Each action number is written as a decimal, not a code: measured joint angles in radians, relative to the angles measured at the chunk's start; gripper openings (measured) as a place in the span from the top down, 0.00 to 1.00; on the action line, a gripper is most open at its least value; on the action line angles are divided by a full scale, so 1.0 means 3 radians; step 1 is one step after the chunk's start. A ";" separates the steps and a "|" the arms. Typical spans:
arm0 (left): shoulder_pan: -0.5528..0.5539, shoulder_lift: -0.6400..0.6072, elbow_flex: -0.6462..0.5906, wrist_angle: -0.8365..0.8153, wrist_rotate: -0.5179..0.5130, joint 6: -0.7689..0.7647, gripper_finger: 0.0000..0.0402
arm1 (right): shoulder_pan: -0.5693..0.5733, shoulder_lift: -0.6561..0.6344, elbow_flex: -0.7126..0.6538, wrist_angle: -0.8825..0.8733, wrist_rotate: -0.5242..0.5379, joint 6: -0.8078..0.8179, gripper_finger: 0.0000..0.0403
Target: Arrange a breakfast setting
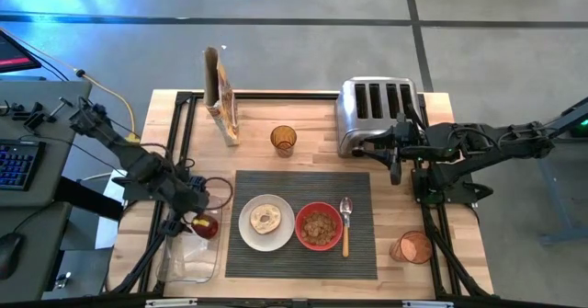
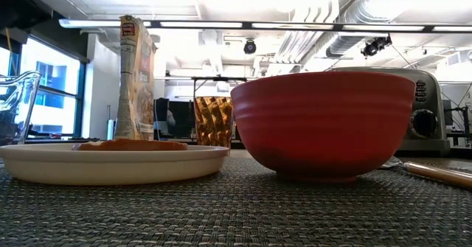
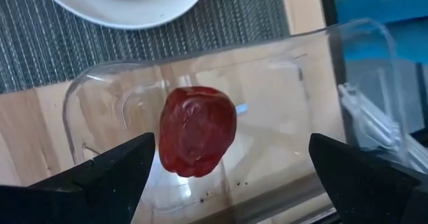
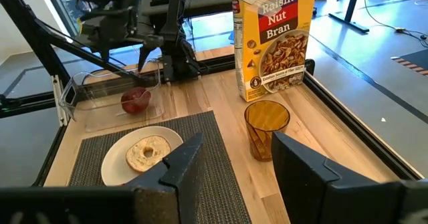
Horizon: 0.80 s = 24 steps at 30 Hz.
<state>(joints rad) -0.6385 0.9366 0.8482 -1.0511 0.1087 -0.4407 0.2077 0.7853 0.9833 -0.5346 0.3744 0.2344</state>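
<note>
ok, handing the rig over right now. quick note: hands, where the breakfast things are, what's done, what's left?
Left hand: open, over the clear tray, fingers either side of the dark red fruit, not gripping it.
Right hand: open and empty, parked by the toaster.
Done: on the mat sit the white plate with the bagel half, the red bowl and the spoon beside the bowl.
Left: the fruit lies in the tray, off the mat; it probably belongs with the setting.
</note>
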 joint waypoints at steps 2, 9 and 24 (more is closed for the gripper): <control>-0.0038 0.0090 0.0000 0.0002 -0.0047 -0.0055 0.04 | -0.0001 0.0000 0.0000 0.0000 -0.0001 0.0001 0.62; -0.0104 0.0413 0.0000 0.0004 -0.0151 -0.0095 0.04 | -0.0001 0.0000 0.0000 0.0000 0.0000 0.0001 0.62; -0.0212 0.1140 -0.0001 0.0060 -0.0170 -0.0005 0.04 | 0.0000 0.0000 0.0000 0.0000 0.0000 0.0000 0.62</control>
<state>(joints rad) -0.7021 1.2785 0.8478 -1.0331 0.0578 -0.4423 0.2076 0.7853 0.9833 -0.5346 0.3743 0.2345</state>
